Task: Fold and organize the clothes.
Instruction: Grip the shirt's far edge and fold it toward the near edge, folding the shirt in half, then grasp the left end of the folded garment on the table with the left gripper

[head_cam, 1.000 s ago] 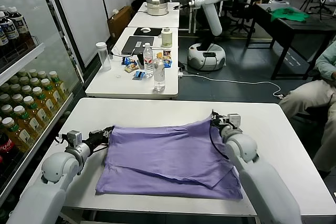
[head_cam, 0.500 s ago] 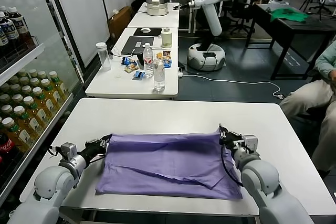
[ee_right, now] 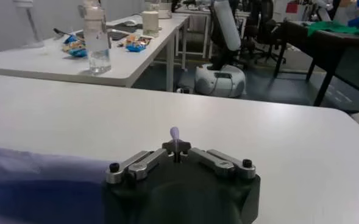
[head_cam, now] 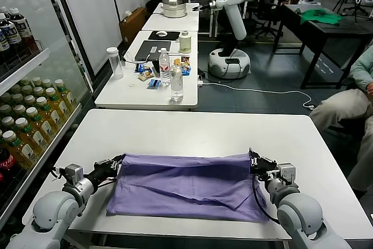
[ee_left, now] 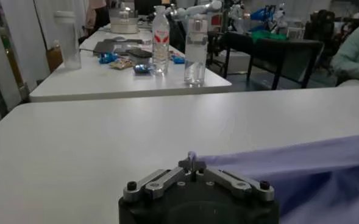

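On the white table (head_cam: pixel 192 126), the purple T-shirt (head_cam: pixel 186 182) lies folded once, its nine and three o'clock corners pinched by the left gripper (head_cam: pixel 118 160) and right gripper (head_cam: pixel 254 159), more folds to go.

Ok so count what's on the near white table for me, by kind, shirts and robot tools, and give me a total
Lavender T-shirt: 1, lying folded on the white table
Robot tools: 2, the left tool shut on the shirt's left corner and the right tool shut on its right corner
Total: 3
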Available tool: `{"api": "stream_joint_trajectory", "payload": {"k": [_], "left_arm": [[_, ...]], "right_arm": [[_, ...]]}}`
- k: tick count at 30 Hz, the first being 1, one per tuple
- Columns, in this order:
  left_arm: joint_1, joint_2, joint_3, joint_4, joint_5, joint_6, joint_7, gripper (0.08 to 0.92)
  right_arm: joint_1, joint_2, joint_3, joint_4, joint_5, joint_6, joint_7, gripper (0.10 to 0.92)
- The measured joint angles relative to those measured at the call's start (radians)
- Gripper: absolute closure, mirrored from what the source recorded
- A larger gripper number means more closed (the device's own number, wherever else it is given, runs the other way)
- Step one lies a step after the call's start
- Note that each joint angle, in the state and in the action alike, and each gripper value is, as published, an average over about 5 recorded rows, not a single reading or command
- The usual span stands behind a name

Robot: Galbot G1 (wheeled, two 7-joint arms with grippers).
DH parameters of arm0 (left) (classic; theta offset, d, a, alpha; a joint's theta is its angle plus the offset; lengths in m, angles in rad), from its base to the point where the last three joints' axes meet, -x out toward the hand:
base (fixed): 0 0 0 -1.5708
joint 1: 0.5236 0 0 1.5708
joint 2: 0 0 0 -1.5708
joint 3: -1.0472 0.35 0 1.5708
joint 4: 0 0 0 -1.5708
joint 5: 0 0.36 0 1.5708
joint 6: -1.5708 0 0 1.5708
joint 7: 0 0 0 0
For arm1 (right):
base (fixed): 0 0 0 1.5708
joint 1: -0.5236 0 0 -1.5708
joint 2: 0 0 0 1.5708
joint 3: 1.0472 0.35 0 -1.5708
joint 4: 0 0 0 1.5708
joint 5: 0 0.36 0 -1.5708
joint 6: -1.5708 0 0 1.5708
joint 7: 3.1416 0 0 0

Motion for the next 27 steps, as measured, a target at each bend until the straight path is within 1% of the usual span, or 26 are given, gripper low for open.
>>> {"api": "stream_joint_trajectory", "payload": {"k": [4, 7, 14, 19, 22, 27], "left_arm": [[0.010, 0.002, 0.000, -0.005, 0.030, 0.025, 0.011, 0.914], [0.020, 0.002, 0.000, -0.007, 0.074, 0.039, 0.017, 0.878], [0.041, 0.007, -0.022, -0.023, 0.174, 0.057, 0.012, 0.679], [0.064, 0.001, -0.045, -0.056, 0.172, 0.064, -0.015, 0.541], [0.079, -0.009, -0.048, -0.091, 0.129, 0.066, -0.057, 0.454], [0.111, -0.039, -0.027, -0.156, 0.059, 0.064, -0.166, 0.307]], "right_arm": [[-0.024, -0.002, 0.000, 0.003, -0.011, -0.001, 0.002, 0.893], [-0.042, 0.002, 0.001, 0.007, -0.023, -0.001, 0.002, 0.826], [-0.086, 0.003, 0.024, 0.036, -0.046, -0.001, 0.001, 0.628], [-0.116, 0.007, 0.046, 0.063, -0.064, -0.002, -0.002, 0.481], [-0.130, 0.012, 0.052, 0.076, -0.075, -0.002, -0.004, 0.395], [-0.146, 0.024, 0.052, 0.086, -0.094, -0.002, -0.006, 0.255]]}}
